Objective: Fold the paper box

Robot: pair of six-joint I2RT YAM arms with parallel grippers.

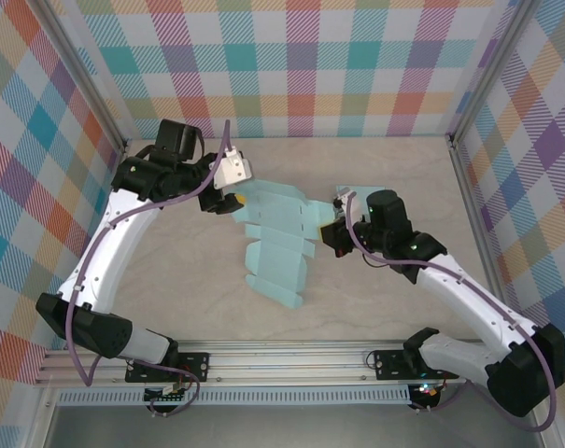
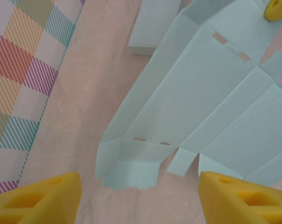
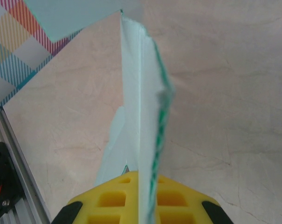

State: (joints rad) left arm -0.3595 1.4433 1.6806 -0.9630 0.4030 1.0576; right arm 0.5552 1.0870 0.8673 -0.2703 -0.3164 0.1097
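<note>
Right pincer (image 3: 140,185) pinching paper box (image 1: 277,250) edge, table (image 3: 224,93) beyond

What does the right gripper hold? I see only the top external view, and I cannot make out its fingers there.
Observer: The right gripper is shut on the paper box; the right wrist view shows the sheet's thin edge between its yellow fingers.
Operator: Does the left gripper grip too?
Observer: No. In the left wrist view the left gripper is open, its fingers wide apart, with nothing pinched.
</note>
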